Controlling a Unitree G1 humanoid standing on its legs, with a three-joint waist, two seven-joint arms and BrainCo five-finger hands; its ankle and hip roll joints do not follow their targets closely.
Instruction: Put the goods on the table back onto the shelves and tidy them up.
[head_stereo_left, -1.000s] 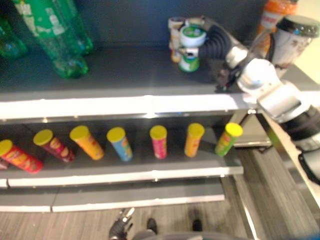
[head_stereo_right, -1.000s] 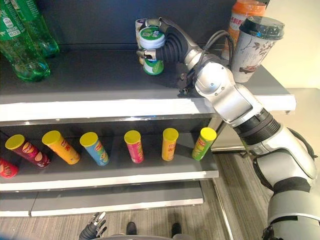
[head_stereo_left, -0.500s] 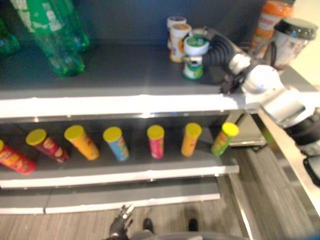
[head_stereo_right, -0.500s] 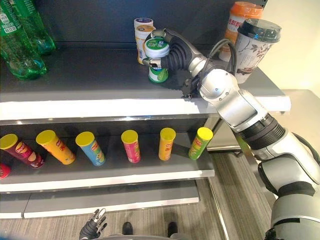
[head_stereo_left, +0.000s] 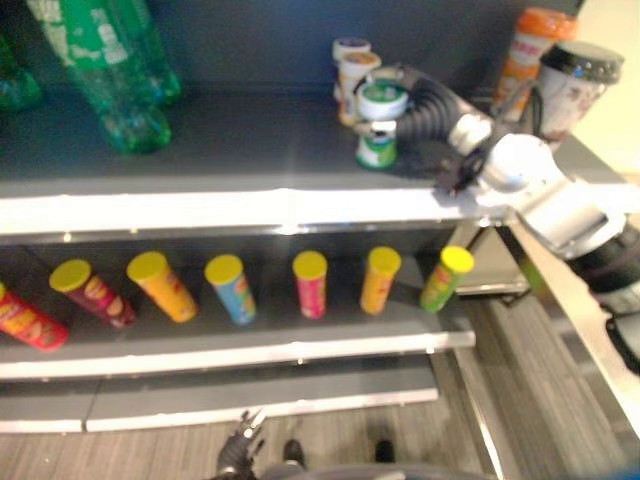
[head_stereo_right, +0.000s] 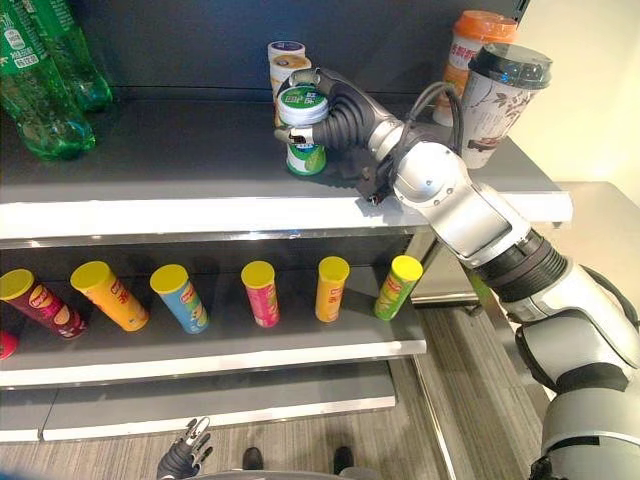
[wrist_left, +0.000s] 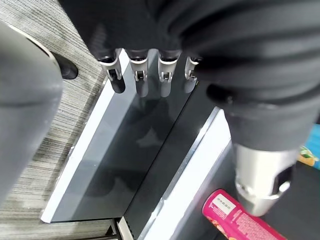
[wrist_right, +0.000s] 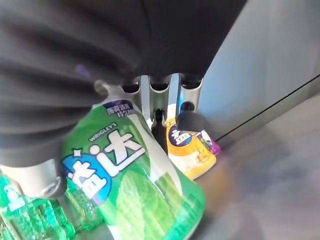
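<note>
We see the small green-and-white labelled canister (head_stereo_right: 302, 128) on the dark grey top shelf (head_stereo_right: 180, 150), our right hand (head_stereo_right: 335, 105) curled round it. Just behind stands an orange-and-white canister (head_stereo_right: 281, 68); open shelf stretches toward the green plastic bottles (head_stereo_right: 45, 85). Our left hand (head_stereo_right: 183, 458) hangs low, fingers relaxed.

Bright light from above strikes the upper shelf (head_stereo_right: 200, 215), and its pale front edge glares white. The lower shelf (head_stereo_right: 220, 345) lies dimmer in its shadow. Glare washes the far right wall (head_stereo_right: 590, 90), and the green bottles (head_stereo_right: 40, 90) glint.
</note>
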